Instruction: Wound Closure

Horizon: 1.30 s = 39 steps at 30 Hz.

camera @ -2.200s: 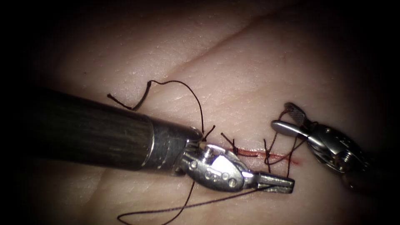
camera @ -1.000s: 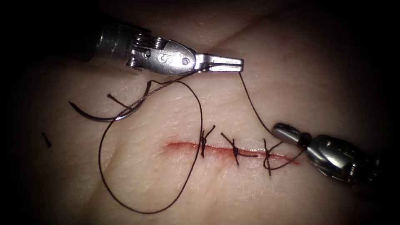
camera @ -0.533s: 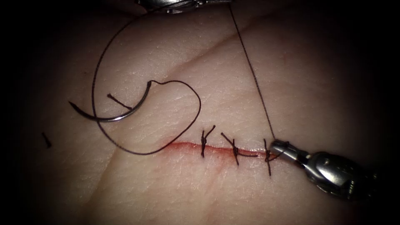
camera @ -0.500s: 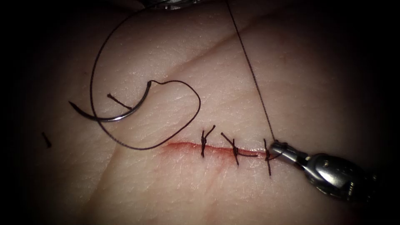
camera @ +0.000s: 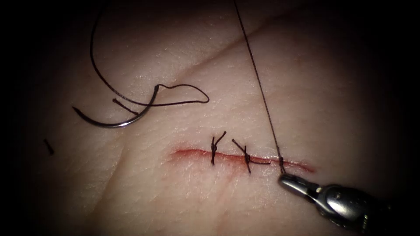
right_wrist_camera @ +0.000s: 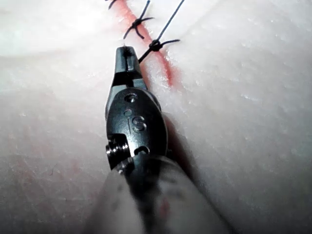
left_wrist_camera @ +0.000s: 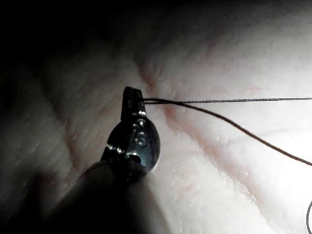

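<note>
Your right tool [camera: 291, 181], the silver needle driver, sits just below the right end of the red-edged cut [camera: 192, 153] in the pale tissue [camera: 341, 100], its jaws clenched on the short end of thread at the third, rightmost knot [camera: 281, 160]. In the right wrist view the same tool [right_wrist_camera: 127, 61] has its tip just beside that knot [right_wrist_camera: 155, 45]. Your left tool [left_wrist_camera: 133, 101] has its jaws closed on the long dark thread [camera: 258, 83], which runs taut from the knot toward the tissue's far edge.

The curved steel needle [camera: 114, 118] lies free on the tissue near its left edge, well apart from the cut, held by neither tool and not in the tissue. 2 earlier stitches [camera: 214, 150] cross the cut to the left.

The risk, as I judge it, is the tension: pull too hard and the thread could snap or cut into the tissue edge; let your right grip slip and the knot may loosen. The slack loop by the needle could also drag it.
</note>
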### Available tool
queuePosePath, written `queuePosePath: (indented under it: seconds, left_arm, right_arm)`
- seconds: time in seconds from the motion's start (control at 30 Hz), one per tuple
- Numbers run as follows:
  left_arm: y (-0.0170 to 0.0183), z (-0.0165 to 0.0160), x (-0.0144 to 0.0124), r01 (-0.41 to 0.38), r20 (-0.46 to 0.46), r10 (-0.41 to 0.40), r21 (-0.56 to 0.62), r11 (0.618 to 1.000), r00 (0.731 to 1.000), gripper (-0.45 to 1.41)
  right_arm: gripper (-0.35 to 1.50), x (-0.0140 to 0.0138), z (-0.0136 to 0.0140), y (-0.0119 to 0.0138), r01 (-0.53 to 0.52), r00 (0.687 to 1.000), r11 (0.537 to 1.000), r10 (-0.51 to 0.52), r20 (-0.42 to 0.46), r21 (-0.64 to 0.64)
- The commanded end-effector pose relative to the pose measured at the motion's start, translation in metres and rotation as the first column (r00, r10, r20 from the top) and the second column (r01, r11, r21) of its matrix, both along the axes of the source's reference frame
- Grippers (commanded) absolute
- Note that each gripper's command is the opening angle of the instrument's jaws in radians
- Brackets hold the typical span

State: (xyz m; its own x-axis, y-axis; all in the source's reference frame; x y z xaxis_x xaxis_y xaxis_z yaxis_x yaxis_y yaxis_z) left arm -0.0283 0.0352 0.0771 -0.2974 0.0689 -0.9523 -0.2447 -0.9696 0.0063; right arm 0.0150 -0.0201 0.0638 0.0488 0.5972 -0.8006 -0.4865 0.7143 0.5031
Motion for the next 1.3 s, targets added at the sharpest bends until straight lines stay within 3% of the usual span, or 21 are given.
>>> queuePosePath:
  seconds: [0.03,0.4,0.7,0.73,0.77,0.8,0.83,0.97,1.0,1.17,1.3]
  left_arm:
    - [0.0005,0.0006,-0.0005,0.007,0.0,-0.007,-0.002,1.0,1.0,-0.45]
    - [0.0028,0.0031,0.0004,0.02,-0.032,-0.021,-0.013,1.0,0.999,-0.45]
    - [0.0002,0.0031,-0.0013,0.006,-0.013,-0.007,-0.042,0.999,1.0,-0.45]
    - [-0.0002,0.0028,-0.0015,0.003,-0.007,-0.003,-0.036,0.999,1.0,-0.45]
    - [-0.0013,0.0018,-0.0019,-0.005,0.001,0.005,-0.036,0.999,1.0,-0.45]
    - [-0.0017,0.0012,-0.002,-0.006,0.003,0.006,-0.034,0.999,1.0,-0.45]
    - [-0.0017,0.0012,-0.002,-0.006,0.003,0.006,-0.034,0.999,1.0,-0.45]
    - [-0.0038,-0.0036,-0.0027,-0.027,0.055,0.028,-0.016,1.0,0.998,-0.45]
    - [-0.0038,-0.0036,-0.0027,-0.027,0.055,0.028,-0.016,1.0,0.998,-0.45]
    - [-0.0067,-0.0114,-0.004,-0.049,0.116,0.048,0.006,0.999,0.992,-0.45]
    - [-0.0089,-0.0142,-0.0061,-0.055,0.14,0.055,-0.005,0.998,0.989,-0.45]
  right_arm:
    - [-0.35,0.0004,0.0006,-0.0015,0.006,1.0,1.0,-0.006,0.0,0.002]
    - [-0.35,0.0002,0.0007,-0.0036,0.015,1.0,1.0,-0.015,0.002,-0.012]
    - [-0.35,0.0003,-0.0001,-0.0033,0.015,1.0,1.0,-0.015,0.001,-0.004]
    - [0.09,0.0003,-0.0003,-0.0032,0.017,1.0,1.0,-0.017,0.002,-0.001]
    - [0.79,0.0002,-0.0011,-0.003,0.035,0.999,0.999,-0.036,0.013,0.014]
    - [0.94,0.0002,-0.0016,-0.0029,0.047,0.999,0.999,-0.047,0.021,0.023]
    - [0.94,0.0002,-0.0016,-0.0029,0.047,0.999,0.999,-0.047,0.021,0.023]
    - [1.36,0.0,-0.0047,-0.0015,0.062,0.998,0.996,-0.063,0.023,0.057]
    - [1.36,0.0,-0.0047,-0.0015,0.062,0.998,0.996,-0.063,0.023,0.057]
    - [1.45,-0.0005,-0.008,0.0008,0.074,0.997,0.995,-0.076,0.028,0.067]
    - [1.43,-0.0004,-0.0077,0.0029,0.063,0.997,0.996,-0.065,0.043,0.064]
